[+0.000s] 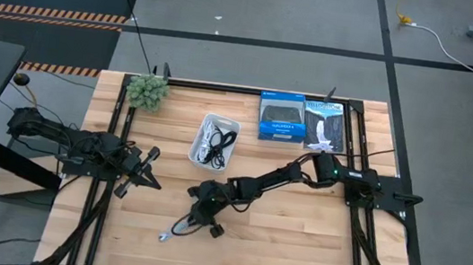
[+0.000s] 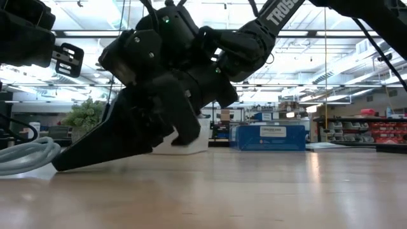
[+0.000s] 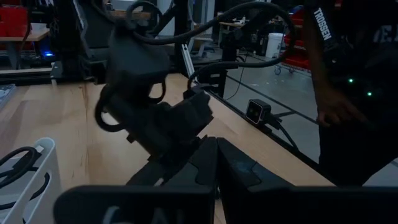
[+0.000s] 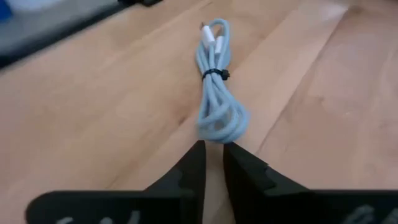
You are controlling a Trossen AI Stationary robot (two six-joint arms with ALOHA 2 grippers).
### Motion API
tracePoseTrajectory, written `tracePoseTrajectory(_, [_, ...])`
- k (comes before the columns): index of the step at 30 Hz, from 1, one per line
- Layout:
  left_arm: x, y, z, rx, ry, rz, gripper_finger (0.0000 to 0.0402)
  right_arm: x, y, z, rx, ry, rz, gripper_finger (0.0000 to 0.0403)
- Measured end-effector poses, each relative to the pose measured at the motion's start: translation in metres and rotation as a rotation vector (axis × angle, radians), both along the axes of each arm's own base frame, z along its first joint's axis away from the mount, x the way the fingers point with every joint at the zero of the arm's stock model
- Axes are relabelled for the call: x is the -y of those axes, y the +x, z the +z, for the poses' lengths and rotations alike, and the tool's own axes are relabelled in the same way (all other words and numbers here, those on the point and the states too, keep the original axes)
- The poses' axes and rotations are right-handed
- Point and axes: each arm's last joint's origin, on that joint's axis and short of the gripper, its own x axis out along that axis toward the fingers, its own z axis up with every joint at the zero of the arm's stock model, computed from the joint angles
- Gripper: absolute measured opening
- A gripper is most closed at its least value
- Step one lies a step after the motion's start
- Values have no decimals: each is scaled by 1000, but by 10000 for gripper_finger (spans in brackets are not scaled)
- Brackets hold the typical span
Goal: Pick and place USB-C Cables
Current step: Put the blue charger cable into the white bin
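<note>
Near the front-middle of the table: that's where the action is.
Right gripper (image 1: 200, 208): reached across from the right side and tipped down low over the wood; in the low view its dark fingers (image 2: 95, 149) nearly touch the tabletop.
Right gripper state: fingers almost together, just a thin slit between the tips in the right wrist view (image 4: 212, 163). The tips sit right at the near loop of the pale blue cable, touching or all but touching it. Whether they've actually pinched the loop, I can't tell.
Pale blue cable (image 4: 216, 93): lying flat on the bare wood, coiled into a long narrow bundle with a small black tie around its middle and the white plug ends at the far end. From above it's the little pale squiggle (image 1: 178, 228) just in front of the gripper. The low view catches its loops at the picture's edge (image 2: 25, 156).
Other cables: dark and white bundles sitting inside the white bin (image 1: 199, 146), which stands toward the back-middle of the table, well apart from the blue one.
Left gripper (image 1: 143, 168): parked over the left part of the table, off the wood; fingers look pressed together in its own wrist view, nothing in them.
Back edge stuff: small green plant (image 1: 147, 91) at the left corner, blue box (image 1: 282, 117) and a darker box (image 1: 325, 125) side by side on the right.
Background: a person in dark clothes, hand (image 3: 339, 112) visible, standing beyond the table.
</note>
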Motion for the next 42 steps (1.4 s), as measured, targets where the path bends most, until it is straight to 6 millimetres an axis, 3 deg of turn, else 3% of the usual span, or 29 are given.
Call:
tracePoseTrajectory(5, [0, 0, 0, 1, 0, 0, 11, 9, 1, 1, -77, 131, -9, 99])
tracePoseTrajectory(12, [0, 0, 0, 0, 1, 0, 11, 17, 4, 3, -81, 180, -36, 181])
tracePoseTrajectory(20, [0, 0, 0, 0, 0, 0, 11, 8, 5, 8, -22, 193, -14, 240])
tracePoseTrajectory(26, [0, 0, 0, 0, 0, 0, 11, -4, 5, 12, 75, 126, -10, 243])
tracePoseTrajectory(32, [0, 0, 0, -1, 0, 0, 11, -4, 7, -7, 90, 92, -93, 233])
tracePoseTrajectory(37, [0, 0, 0, 1, 0, 0, 11, -4, 8, -7, 98, 87, -92, 228])
tracePoseTrajectory(42, [0, 0, 0, 0, 0, 0, 11, -3, 8, -8, 92, 87, -91, 188])
